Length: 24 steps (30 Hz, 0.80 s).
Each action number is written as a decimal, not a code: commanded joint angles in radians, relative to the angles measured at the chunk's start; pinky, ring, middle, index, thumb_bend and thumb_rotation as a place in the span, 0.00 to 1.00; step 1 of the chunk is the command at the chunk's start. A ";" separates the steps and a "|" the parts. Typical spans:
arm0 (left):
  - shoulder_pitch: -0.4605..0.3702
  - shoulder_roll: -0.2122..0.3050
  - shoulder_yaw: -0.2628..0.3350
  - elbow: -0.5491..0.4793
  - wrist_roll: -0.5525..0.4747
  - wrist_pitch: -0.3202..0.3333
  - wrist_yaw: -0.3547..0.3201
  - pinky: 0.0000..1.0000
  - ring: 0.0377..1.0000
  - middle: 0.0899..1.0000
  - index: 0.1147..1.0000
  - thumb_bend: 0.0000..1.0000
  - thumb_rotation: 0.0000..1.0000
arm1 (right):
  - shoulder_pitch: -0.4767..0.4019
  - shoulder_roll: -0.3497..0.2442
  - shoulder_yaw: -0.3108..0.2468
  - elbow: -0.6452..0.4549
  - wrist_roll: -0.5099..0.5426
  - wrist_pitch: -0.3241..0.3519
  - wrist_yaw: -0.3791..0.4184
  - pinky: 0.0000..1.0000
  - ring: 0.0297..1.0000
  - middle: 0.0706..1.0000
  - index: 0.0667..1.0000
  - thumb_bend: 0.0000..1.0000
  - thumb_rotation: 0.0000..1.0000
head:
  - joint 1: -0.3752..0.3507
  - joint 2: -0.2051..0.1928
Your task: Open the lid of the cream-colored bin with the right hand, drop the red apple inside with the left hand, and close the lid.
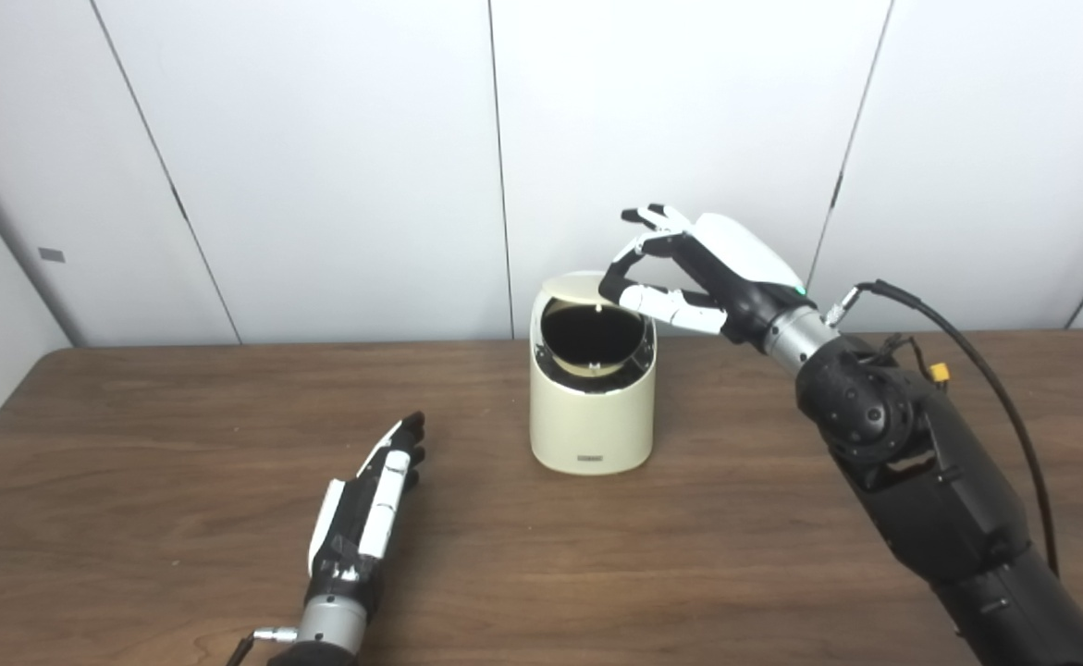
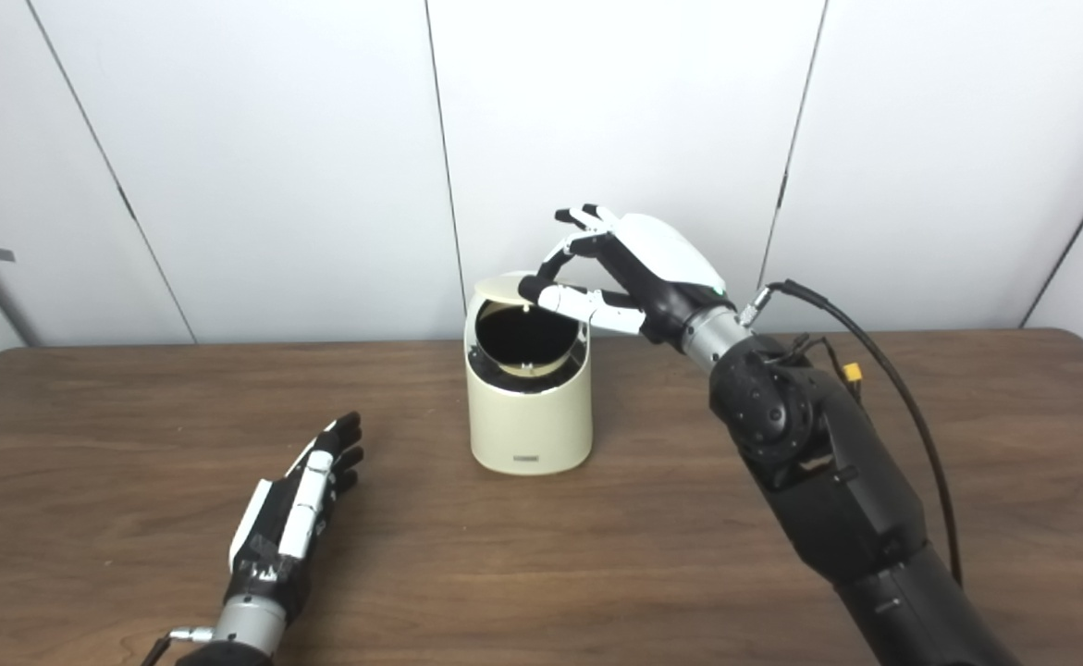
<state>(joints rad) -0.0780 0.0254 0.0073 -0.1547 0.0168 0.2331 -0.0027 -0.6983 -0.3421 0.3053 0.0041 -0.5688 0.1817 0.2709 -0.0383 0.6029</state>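
Observation:
The cream-colored bin (image 1: 592, 416) stands upright at the middle of the table. Its round lid (image 1: 573, 285) is tipped up at the back, so the dark opening shows. My right hand (image 1: 717, 268) reaches in from the right, above the bin's top. Its fingertips and thumb meet on the lid's right edge. My left hand (image 1: 370, 495) is held above the table, left of and nearer than the bin, open and holding nothing. No red apple shows in either view, and the bin's inside is too dark to see into.
The brown wooden table (image 1: 689, 555) runs the whole width of the picture, with white wall panels (image 1: 319, 166) right behind it. A black cable (image 1: 985, 370) loops off my right forearm.

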 commanded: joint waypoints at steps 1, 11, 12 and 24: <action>-0.028 -0.002 -0.002 -0.044 0.010 -0.009 0.007 0.96 0.94 0.93 0.93 0.53 0.92 | -0.029 -0.019 0.000 -0.045 -0.018 -0.034 0.002 0.95 1.00 0.95 0.60 0.54 1.00 | -0.004 0.003; -0.021 -0.016 -0.009 -0.071 0.028 -0.014 0.021 0.90 0.91 0.91 0.89 0.54 0.88 | 0.007 -0.045 0.021 -0.094 -0.062 -0.035 0.067 0.94 1.00 0.96 0.67 0.54 0.96 | 0.000 0.013; -0.021 -0.016 -0.010 -0.073 0.033 -0.010 0.023 0.90 0.91 0.91 0.89 0.54 0.88 | 0.010 -0.045 0.023 -0.098 -0.064 -0.034 0.075 0.94 1.00 0.96 0.68 0.54 0.95 | 0.000 0.013; -0.018 -0.028 -0.012 -0.082 0.031 -0.011 0.029 0.89 0.90 0.90 0.89 0.50 0.94 | 0.034 -0.038 0.036 -0.100 -0.108 -0.071 0.086 1.00 1.00 0.97 0.71 0.51 0.96 | 0.005 0.021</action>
<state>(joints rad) -0.0757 0.0034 -0.0039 -0.1923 0.0420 0.2375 0.0194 -0.6411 -0.3726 0.3483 -0.0683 -0.6744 0.1375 0.3598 -0.0322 0.6228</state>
